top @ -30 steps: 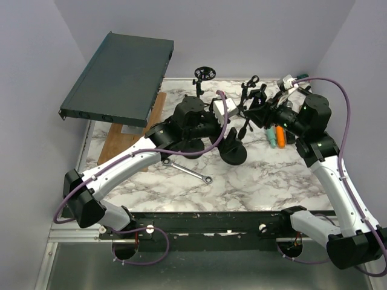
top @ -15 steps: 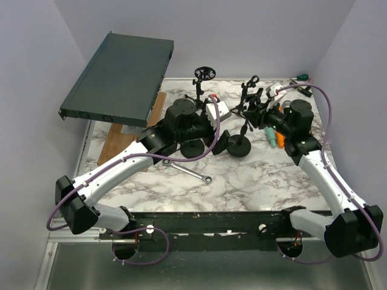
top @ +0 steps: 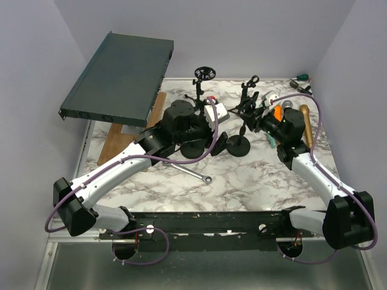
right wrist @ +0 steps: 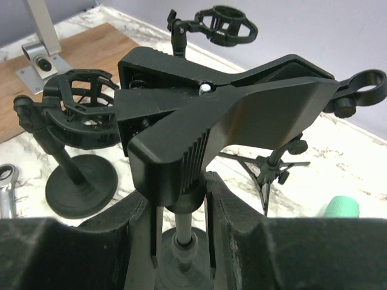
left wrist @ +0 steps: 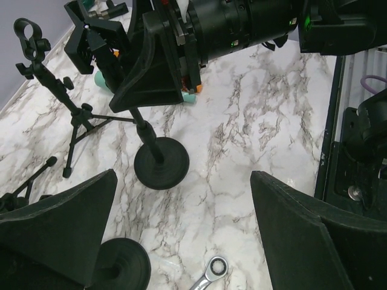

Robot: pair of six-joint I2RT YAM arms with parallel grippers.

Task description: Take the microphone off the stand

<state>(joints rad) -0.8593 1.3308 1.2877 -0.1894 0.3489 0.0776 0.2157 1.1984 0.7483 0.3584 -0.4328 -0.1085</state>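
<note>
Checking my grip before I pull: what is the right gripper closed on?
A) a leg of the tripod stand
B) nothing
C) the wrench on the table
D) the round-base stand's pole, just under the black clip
D: the right wrist view shows the right gripper clamped on either side of the pole, directly below the black clip.

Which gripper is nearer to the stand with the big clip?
Right. The right gripper clamps the stand under its clip; the left gripper hangs open beside it.

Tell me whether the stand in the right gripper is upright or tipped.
Upright. The stand has its round base flat on the marble table, its pole rising through the right gripper to the clip.
</note>
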